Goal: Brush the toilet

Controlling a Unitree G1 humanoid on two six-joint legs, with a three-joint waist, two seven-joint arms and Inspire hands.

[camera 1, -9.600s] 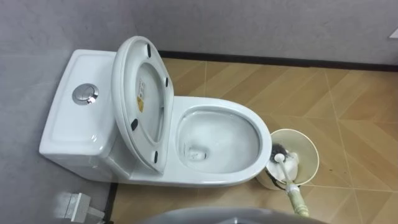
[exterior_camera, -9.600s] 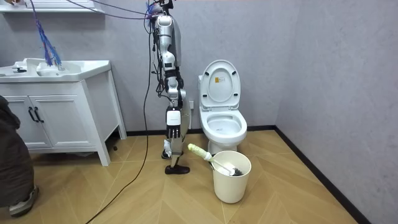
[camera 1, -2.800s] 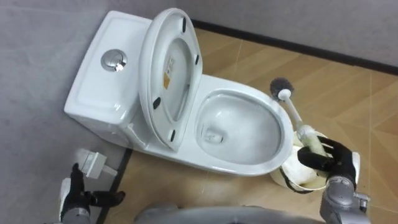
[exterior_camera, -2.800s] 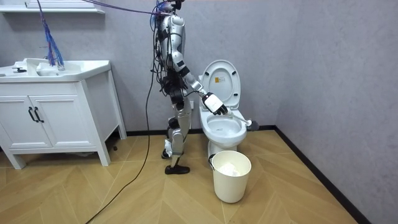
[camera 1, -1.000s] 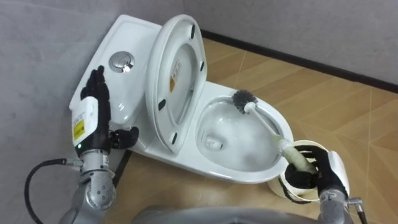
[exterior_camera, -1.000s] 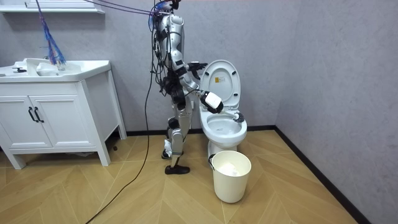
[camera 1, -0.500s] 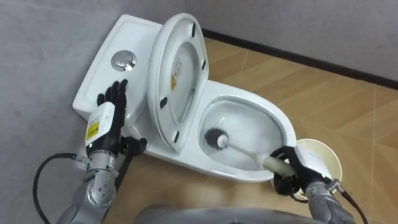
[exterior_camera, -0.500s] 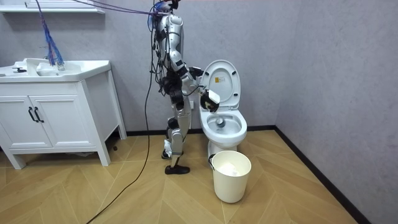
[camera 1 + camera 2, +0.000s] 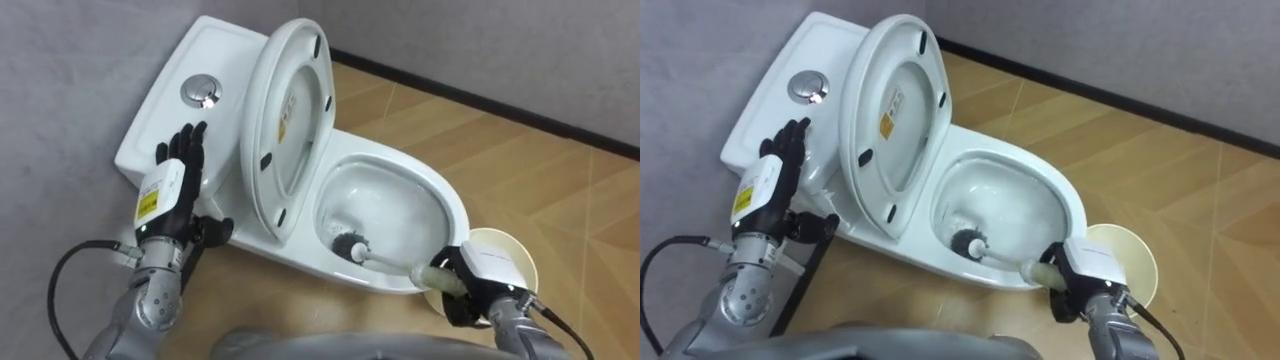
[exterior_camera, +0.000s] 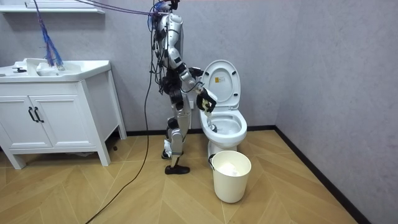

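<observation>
Slid closer along the toilet bowl [image 9: 400,205], brush head [image 9: 348,245] lies beyond right hand [image 9: 487,272] clenching its handle

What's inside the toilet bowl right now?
The brush head, against the near wall; its handle runs over the rim to the right robot hand. What lies under the bristles is hidden.

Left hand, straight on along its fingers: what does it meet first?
Probably the toilet tank: the left hand has straight fingers aimed at its lid, just short of the flush button. Depth is unclear.
</observation>
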